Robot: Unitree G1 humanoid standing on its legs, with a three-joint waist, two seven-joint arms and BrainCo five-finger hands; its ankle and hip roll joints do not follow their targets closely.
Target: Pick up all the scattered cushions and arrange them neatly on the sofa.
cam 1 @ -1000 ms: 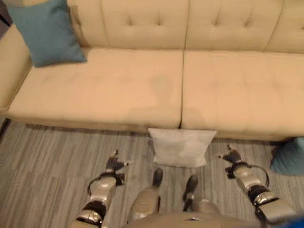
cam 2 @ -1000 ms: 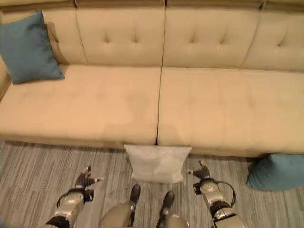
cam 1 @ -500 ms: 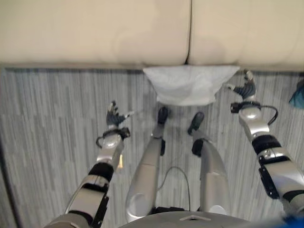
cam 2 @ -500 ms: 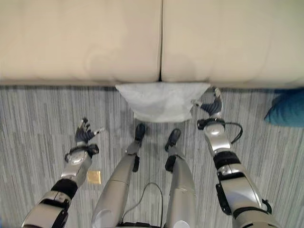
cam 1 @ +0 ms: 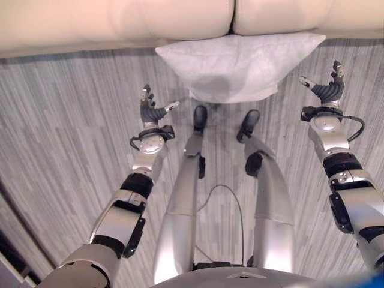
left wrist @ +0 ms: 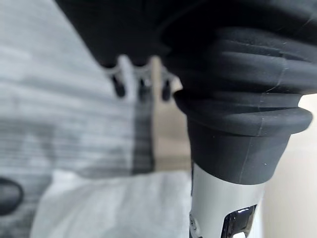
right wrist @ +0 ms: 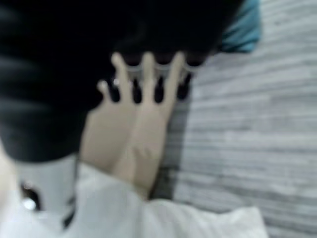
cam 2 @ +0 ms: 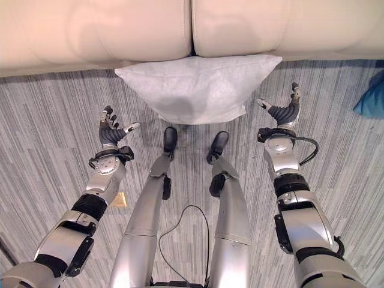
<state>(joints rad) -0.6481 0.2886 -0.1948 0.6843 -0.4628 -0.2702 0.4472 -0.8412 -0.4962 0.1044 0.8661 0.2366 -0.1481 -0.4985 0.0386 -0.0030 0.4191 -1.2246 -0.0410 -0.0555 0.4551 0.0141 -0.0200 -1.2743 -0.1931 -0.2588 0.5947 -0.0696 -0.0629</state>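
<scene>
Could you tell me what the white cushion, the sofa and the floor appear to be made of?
White cushion: apparently a soft matte woven fabric; it shows a fine even texture and a puffed, rounded shape. Sofa: smooth cream upholstery with a faint sheen, possibly leather or faux leather; I cannot tell which. Floor: grey striped boards, looking like wood-grain laminate or vinyl, with a matte finish.

The sofa [cam 2: 120, 30] is being cut off by the top edge, leaving just its front edge in sight. The white cushion [cam 2: 198, 87] is hiding the foot of the sofa behind it. A teal cushion [cam 2: 373, 99] is running off the right edge, its shape unreadable.
</scene>
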